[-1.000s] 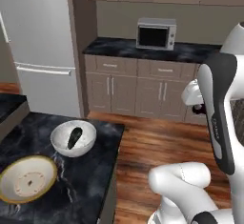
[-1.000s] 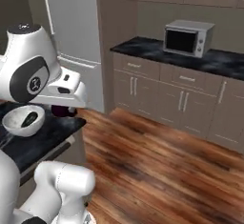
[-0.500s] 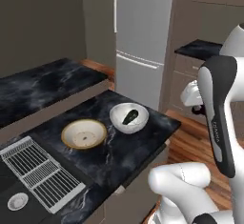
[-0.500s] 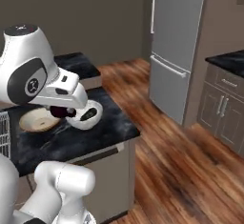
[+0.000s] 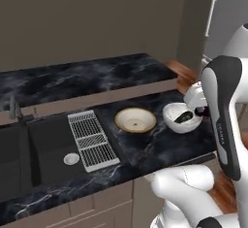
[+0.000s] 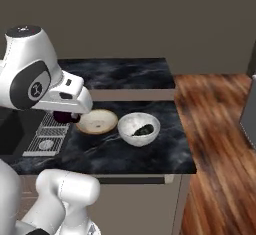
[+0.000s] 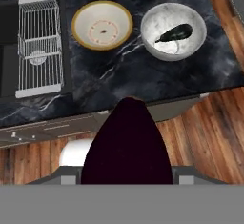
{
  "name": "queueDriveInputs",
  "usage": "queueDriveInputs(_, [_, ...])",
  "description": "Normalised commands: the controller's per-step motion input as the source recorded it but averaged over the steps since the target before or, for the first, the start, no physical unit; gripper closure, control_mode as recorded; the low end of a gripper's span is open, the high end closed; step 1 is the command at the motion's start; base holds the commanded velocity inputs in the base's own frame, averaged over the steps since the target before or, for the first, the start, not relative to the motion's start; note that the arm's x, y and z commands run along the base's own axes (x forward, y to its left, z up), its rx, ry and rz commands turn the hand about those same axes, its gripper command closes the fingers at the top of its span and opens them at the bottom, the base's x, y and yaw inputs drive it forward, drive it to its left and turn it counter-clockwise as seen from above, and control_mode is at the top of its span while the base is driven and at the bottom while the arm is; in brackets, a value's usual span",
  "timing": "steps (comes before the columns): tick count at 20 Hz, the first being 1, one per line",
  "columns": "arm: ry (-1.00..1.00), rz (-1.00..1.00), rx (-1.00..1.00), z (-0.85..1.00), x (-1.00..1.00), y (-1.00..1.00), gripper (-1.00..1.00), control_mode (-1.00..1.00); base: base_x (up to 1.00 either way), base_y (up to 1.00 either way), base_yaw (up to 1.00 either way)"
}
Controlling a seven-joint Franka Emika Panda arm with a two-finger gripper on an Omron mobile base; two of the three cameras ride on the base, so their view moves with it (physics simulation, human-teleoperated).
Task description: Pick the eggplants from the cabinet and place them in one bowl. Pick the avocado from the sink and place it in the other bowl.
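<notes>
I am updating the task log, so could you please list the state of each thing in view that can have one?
White bowl: upright on the counter, holding one dark avocado.
Tan bowl: upright, empty, beside the white bowl.
Held eggplant: gripped in the gripper, above the counter edge.
Sink: no avocado visible in it.
Drying rack: lying flat, bare.

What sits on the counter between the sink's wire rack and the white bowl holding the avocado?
The cream bowl, empty, sits between the wire rack and the white bowl in the hand view, on dark counter.
</notes>
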Motion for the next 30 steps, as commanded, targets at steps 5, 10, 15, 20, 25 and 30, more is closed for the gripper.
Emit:
queueDriveInputs(5, [0.00,0.00,0.00,0.00,0.00,0.00,1.00,1.00,0.23,-0.19,0.47])
queueDriveInputs(10, [0.00,0.00,0.00,0.00,0.00,0.00,1.00,1.00,0.21,-0.22,0.16])
queueDriveInputs(15, [0.00,0.00,0.00,0.00,0.00,0.00,1.00,1.00,0.36,-0.62,0.08])
queueDriveInputs(20, [0.00,0.00,0.00,0.00,0.00,0.00,1.00,1.00,0.16,-0.72,0.12])
queueDriveInputs(25, [0.00,0.00,0.00,0.00,0.00,0.00,1.00,1.00,0.33,-0.32,0.03])
queueDriveInputs(30, [0.00,0.00,0.00,0.00,0.00,0.00,1.00,1.00,0.46,-0.01,-0.01])
